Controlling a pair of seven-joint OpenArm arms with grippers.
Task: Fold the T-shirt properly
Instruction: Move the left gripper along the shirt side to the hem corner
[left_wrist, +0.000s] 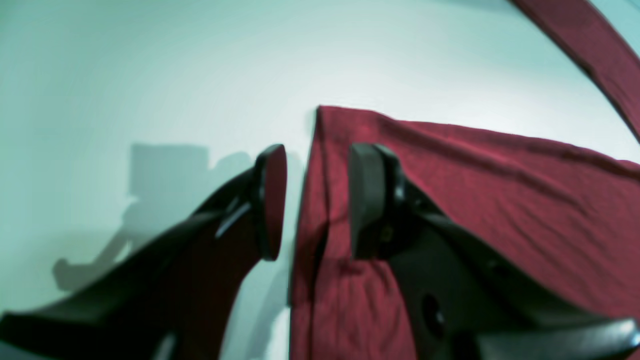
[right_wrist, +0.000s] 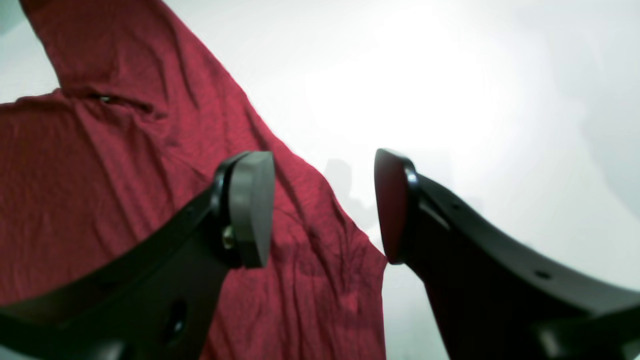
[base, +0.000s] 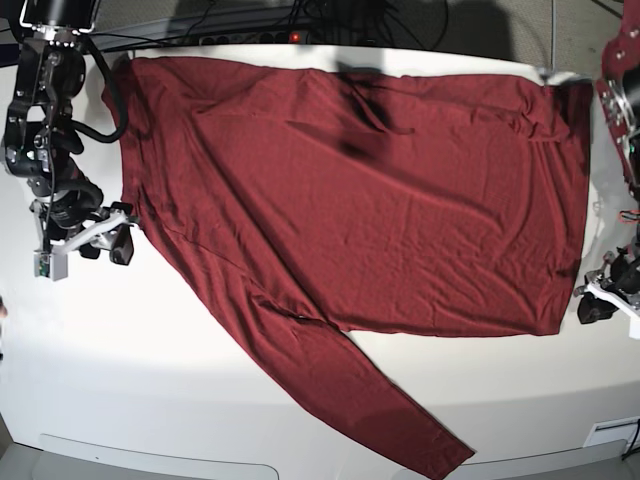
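Note:
The maroon T-shirt (base: 380, 200) lies spread flat on the white table (base: 150, 380), with one long sleeve (base: 370, 400) running toward the front edge. In the base view my left gripper (base: 592, 305) sits at the shirt's lower right corner. The left wrist view shows that gripper (left_wrist: 320, 200) open, its jaws straddling the side edge of the T-shirt (left_wrist: 500, 190). My right gripper (base: 120, 242) is at the shirt's left edge. Seen from the right wrist, the gripper (right_wrist: 320, 207) is open wide over the wrinkled edge of the T-shirt (right_wrist: 100, 175), holding nothing.
Cables and a power strip (base: 290, 35) run along the table's back edge. Bare white tabletop shows to the left, right and front of the shirt. The sleeve end (base: 450, 450) reaches close to the front edge.

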